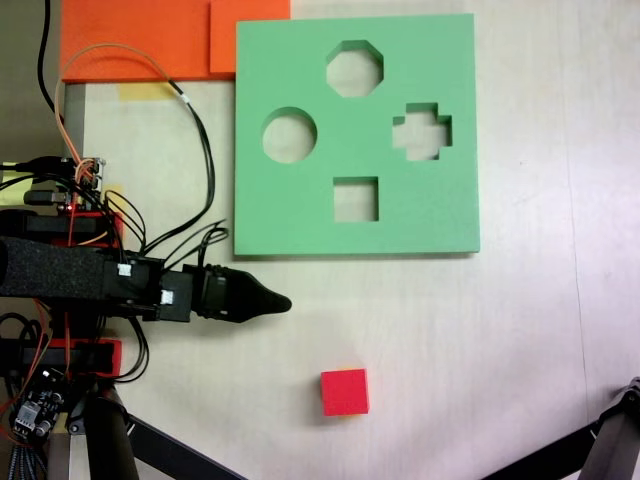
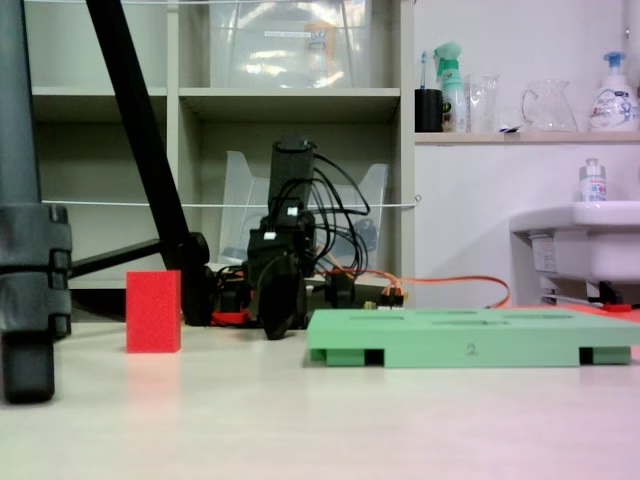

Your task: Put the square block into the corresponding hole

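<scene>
We are looking down in a fixed view at the red block (image 1: pixel 344 391), which is sitting by itself on the pale surface (image 1: pixel 520 330), well apart from the green board (image 1: pixel 300 215) and below it in that view. In another fixed view, low at surface level, the block (image 2: pixel 153 311) is standing flat to the left of the board (image 2: pixel 470 350), with open surface between them.

The square hole (image 1: pixel 356 199) is lying in the lower middle of the board, below the octagonal hole (image 1: pixel 355 68), with the round hole (image 1: pixel 289 135) to its left and the cross-shaped hole (image 1: pixel 421 132) to its upper right. We are seeing bare surface through all four holes.

The arm is reaching in from the left of the top-down view, and its black claw (image 1: pixel 280 302) is pointing right, just below the board's lower left corner and up-left of the block. It is touching neither. We are seeing one dark tapering tip from above, and from the low view the claw (image 2: pixel 283 300) is facing us as one dark mass, so we cannot tell how far it is open. Nothing is showing in its grip.

Two orange slabs (image 1: pixel 140 40) are lying at the top left, beside the board's upper corner.
</scene>
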{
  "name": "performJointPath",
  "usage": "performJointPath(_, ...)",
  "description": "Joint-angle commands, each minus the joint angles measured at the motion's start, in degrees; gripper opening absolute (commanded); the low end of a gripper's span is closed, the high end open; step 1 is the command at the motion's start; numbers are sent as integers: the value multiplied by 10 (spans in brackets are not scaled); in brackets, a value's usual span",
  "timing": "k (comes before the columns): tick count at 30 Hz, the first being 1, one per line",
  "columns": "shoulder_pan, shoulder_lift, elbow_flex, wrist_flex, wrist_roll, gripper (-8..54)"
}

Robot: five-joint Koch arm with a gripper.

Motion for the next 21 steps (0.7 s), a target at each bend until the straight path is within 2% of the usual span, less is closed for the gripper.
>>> performJointPath(1, -11, 44, 40, 25, 1, 349)
performJointPath(6, 2, 44, 40, 25, 27, 347)
performJointPath(10, 25, 44, 35, 13, 341, 346)
performJointPath(12, 69, 44, -26, 38, 461, 314)
performJointPath(14, 101, 45, -149, 196, 571, 284)
performJointPath(17, 111, 42, -324, 460, 681, 256)
performJointPath(21, 131, 32, -454, 607, 693, 241)
